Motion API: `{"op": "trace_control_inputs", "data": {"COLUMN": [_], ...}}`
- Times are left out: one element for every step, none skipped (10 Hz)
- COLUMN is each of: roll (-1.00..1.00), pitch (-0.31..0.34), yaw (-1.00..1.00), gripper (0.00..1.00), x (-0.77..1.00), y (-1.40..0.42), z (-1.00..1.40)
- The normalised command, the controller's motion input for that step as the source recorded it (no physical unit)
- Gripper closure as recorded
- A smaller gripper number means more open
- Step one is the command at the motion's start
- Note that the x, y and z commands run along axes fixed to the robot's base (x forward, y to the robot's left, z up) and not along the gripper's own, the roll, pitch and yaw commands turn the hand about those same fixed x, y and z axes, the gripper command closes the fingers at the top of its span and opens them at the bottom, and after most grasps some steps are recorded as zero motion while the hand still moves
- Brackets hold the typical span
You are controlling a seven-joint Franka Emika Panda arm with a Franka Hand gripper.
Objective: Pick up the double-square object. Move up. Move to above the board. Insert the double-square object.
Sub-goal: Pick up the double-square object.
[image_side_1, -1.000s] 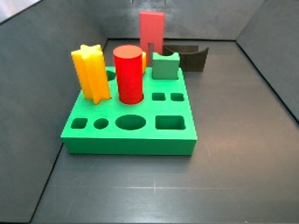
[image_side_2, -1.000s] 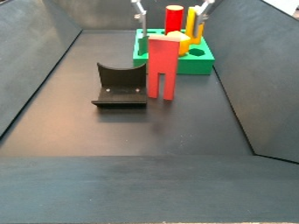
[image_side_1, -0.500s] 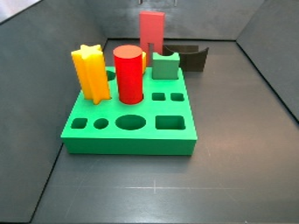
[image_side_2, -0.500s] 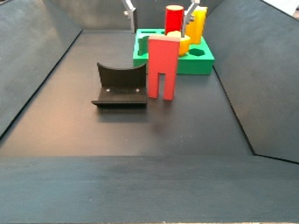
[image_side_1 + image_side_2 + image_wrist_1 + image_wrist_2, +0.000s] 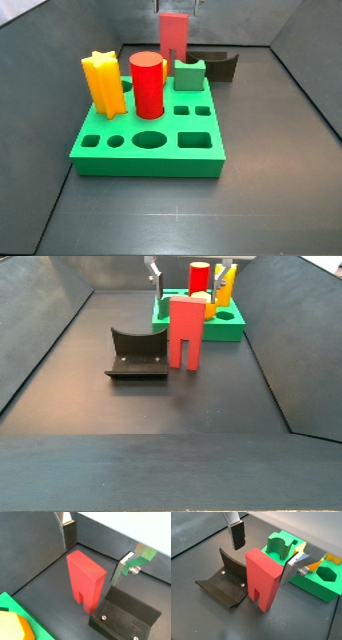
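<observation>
Inspector: Where does the double-square object (image 5: 186, 333) stand?

Assessor: Upright on the dark floor on its two legs, the notch at its bottom end visible in both wrist views (image 5: 86, 580) (image 5: 262, 579). The fixture (image 5: 135, 352) is just beside it; whether the two touch cannot be told. The board (image 5: 235, 327) lies beyond it in that side view, near but apart.

Inspector: And the gripper?

Assessor: The gripper (image 5: 264, 549) is spread wide above and astride the block. One finger (image 5: 237, 535) hangs clear on the fixture side, the other finger (image 5: 292, 568) also hangs clear, above the level of the block's top. Nothing is clamped. In a side view the fingertips (image 5: 154, 273) just show at the upper edge.

Inspector: Condition of the board?

Assessor: In a side view the board (image 5: 150, 155) carries a yellow star prism (image 5: 103, 84), a red cylinder (image 5: 147, 84) and a green block (image 5: 190, 73), all upright. Round and square holes in its near rows are open. The double-square object (image 5: 174, 36) rises behind them, with the fixture (image 5: 223, 65) to its side
</observation>
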Motion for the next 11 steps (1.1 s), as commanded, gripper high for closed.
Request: {"op": "trace_control_inputs", "data": {"roll": [-0.08, -0.07, -0.04, 0.0, 0.0, 0.0, -0.03, -0.06, -0.03, 0.0, 0.0], "pitch": [0.0, 0.0, 0.0, 0.0, 0.03, 0.019, 0.0, 0.0, 0.0, 0.0, 0.0], "yaw": [-0.03, -0.03, -0.03, -0.06, -0.19, -0.29, -0.17, -0.06, 0.0, 0.0, 0.0], "gripper": [0.0, 0.0, 0.0, 0.0, 0.0, 0.0, 0.0, 0.0, 0.0, 0.0, 1.0], "x": [0.0, -0.01, -0.02, 0.0, 0.0, 0.0, 0.02, 0.04, 0.0, 0.0, 0.0], "y": [-0.08, -0.05, -0.03, 0.0, 0.0, 0.0, 0.0, 0.0, 0.01, 0.0, 0.0], "z": [-0.34, -0.43, -0.43, -0.41, -0.31, -0.19, -0.14, -0.1, 0.0, 0.0, 0.0]}}
